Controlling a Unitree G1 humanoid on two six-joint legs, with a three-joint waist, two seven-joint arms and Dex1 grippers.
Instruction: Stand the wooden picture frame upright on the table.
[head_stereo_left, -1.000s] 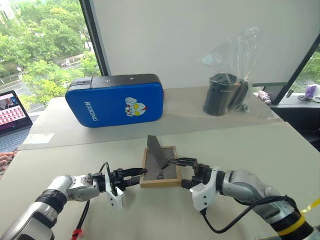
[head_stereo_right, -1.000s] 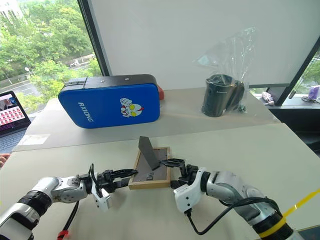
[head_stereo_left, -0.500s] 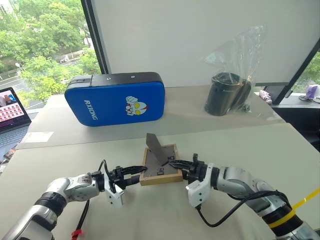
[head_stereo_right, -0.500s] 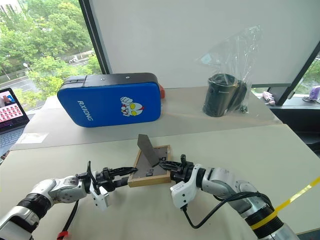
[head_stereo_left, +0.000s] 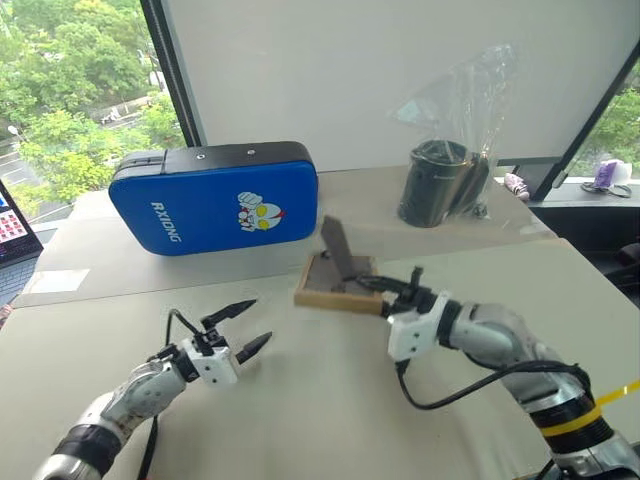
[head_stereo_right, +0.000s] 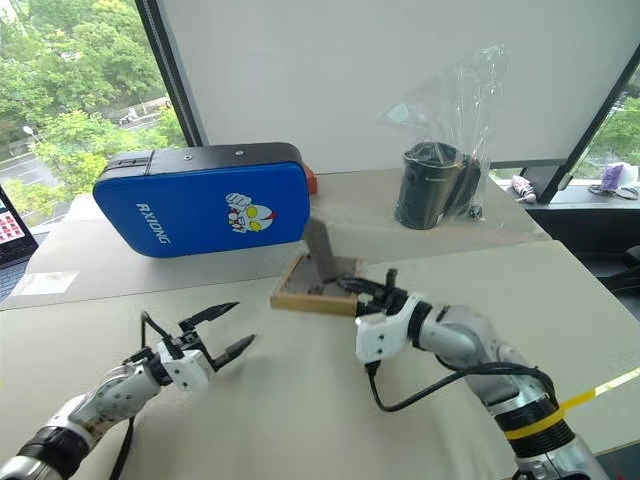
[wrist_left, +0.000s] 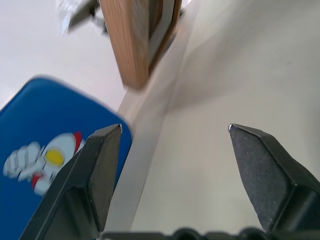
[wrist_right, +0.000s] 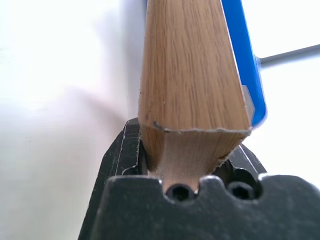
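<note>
Wooden picture frame clamped in right gripper, above table

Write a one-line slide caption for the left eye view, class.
Right claw lifts the wooden picture frame off the table, stand unfolded, while the open left claw hangs apart.

Blue case probably behind frame

Counted: one wooden picture frame; one blue padded case; one black cylindrical container inside one clear plastic bag; one beige table; two grippers, left and right.
</note>
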